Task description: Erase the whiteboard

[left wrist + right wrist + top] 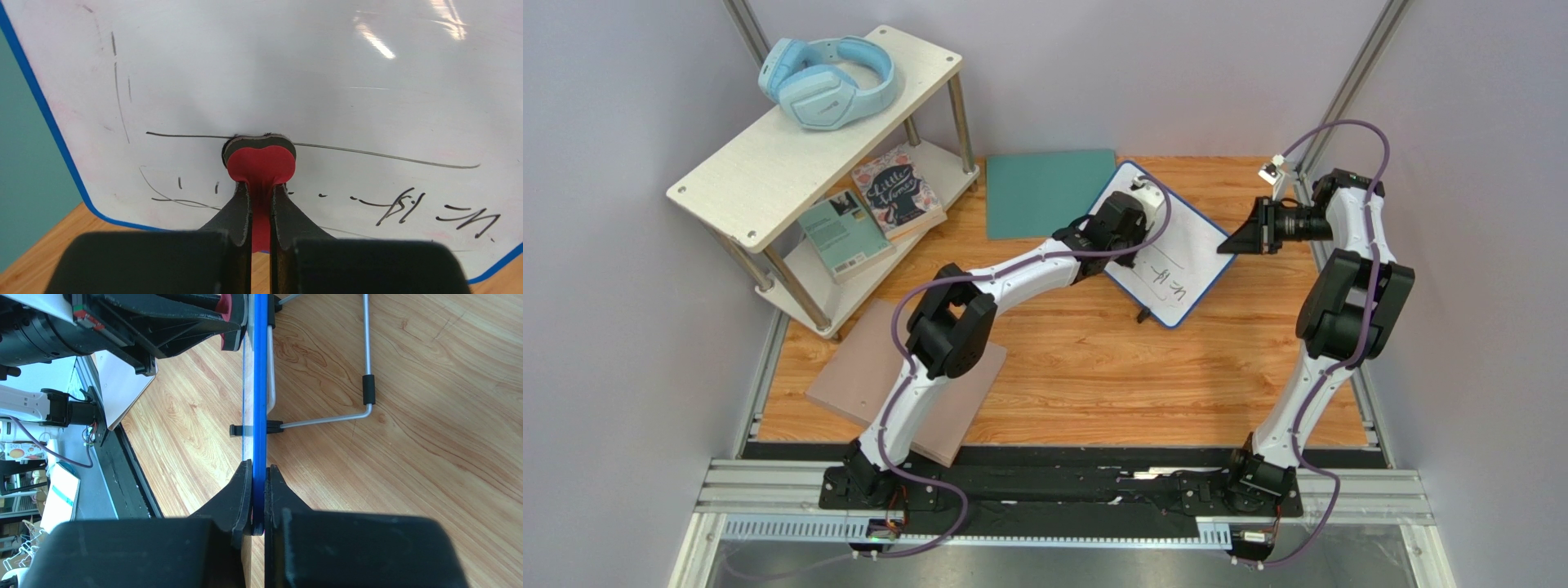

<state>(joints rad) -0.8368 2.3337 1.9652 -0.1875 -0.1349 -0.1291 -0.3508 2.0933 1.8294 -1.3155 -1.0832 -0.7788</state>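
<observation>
The whiteboard [1179, 251] is white with a blue frame and stands tilted at the back middle of the table. Dark handwritten marks [423, 205] show low on its face. My left gripper [1133, 227] is shut on a small red eraser [262, 164] with a dark felt base, pressed against the board face. My right gripper [1241, 235] is shut on the board's blue right edge [259, 416]. In the right wrist view the board is edge-on, with its wire stand [344, 416] behind it.
A teal mat [1048, 190] lies to the left of the board. A pinkish-tan square board [903, 380] lies at the front left under the left arm. A white two-tier shelf [817, 135] at the back left holds blue headphones [826, 80] and books [873, 208].
</observation>
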